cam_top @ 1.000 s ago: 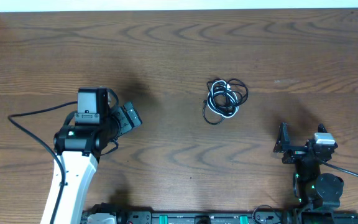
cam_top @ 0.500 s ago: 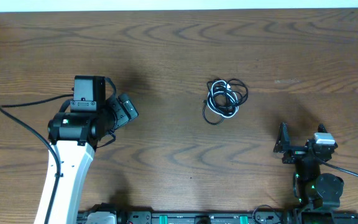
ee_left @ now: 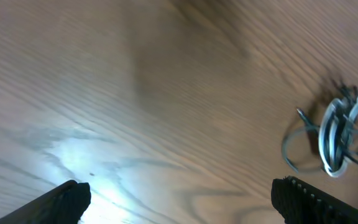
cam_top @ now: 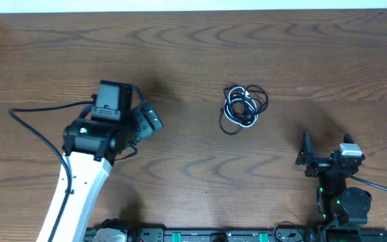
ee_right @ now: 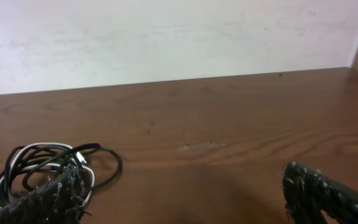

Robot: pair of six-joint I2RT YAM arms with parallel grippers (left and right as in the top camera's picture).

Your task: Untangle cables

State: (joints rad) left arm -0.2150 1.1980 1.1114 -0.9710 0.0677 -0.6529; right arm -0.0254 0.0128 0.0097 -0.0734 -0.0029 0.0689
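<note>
**Item:** tangled bundle of thin black and white cables [cam_top: 244,107], lying right of centre on the brown wood-grain table [cam_top: 193,54]. It is knotted, untouched, and in the same spot as a second ago.

**Left gripper** [cam_top: 150,121]: jaws spread, empty. It has shifted rightward toward the bundle but is still well apart from it. Its wrist view shows the cables at the right edge.

**Right gripper** [cam_top: 306,156]: jaws spread, empty, unmoved at lower right.

**Judgement:** the approach has only just begun, and no untangling has started.

Lab: robot arm [cam_top: 79,181] rig, wood table [cam_top: 193,40], bare white wall [ee_right: 166,37].
</note>
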